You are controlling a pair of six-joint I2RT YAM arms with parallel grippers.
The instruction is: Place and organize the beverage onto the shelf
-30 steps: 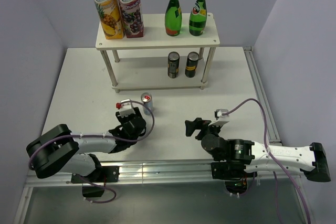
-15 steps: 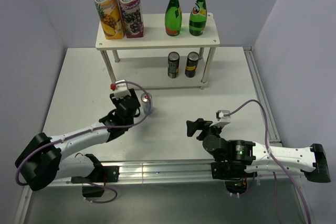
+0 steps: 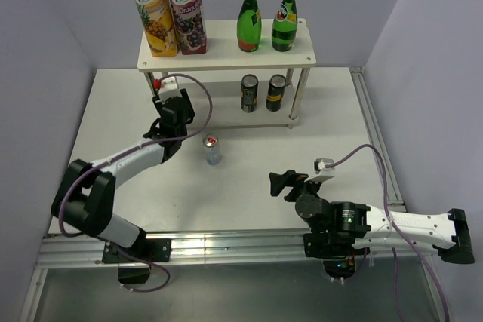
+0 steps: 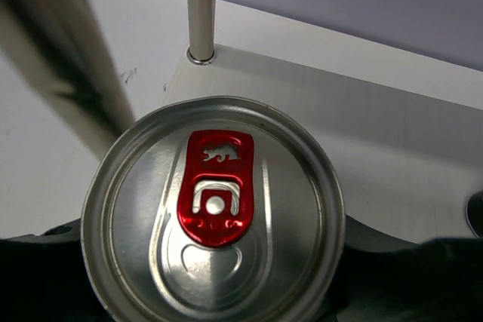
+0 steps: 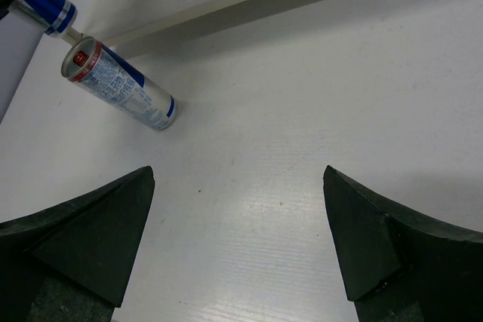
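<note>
My left gripper [image 3: 170, 113] is shut on a silver can with a red tab [image 4: 215, 213], whose top fills the left wrist view. It holds the can at the front left legs of the white shelf [image 3: 226, 56], over the edge of the lower board [image 4: 339, 133]. In the right wrist view this can shows as a blue can [image 5: 47, 7] at the top left. A second blue and silver can [image 3: 213, 150] stands on the table before the shelf, also in the right wrist view [image 5: 121, 94]. My right gripper [image 3: 283, 182] is open and empty above bare table [image 5: 238, 239].
Two juice cartons [image 3: 167, 9] and two green bottles [image 3: 267, 19] stand on the shelf's top board. Two dark cans [image 3: 263, 93] stand on the lower board at the right. A thin shelf leg [image 4: 201, 9] rises just beyond the held can. Grey walls enclose the table.
My left arm has swung away from beside the standing can, forward and left to the shelf's front left legs. The standing can has stayed put. The right arm has barely moved.
</note>
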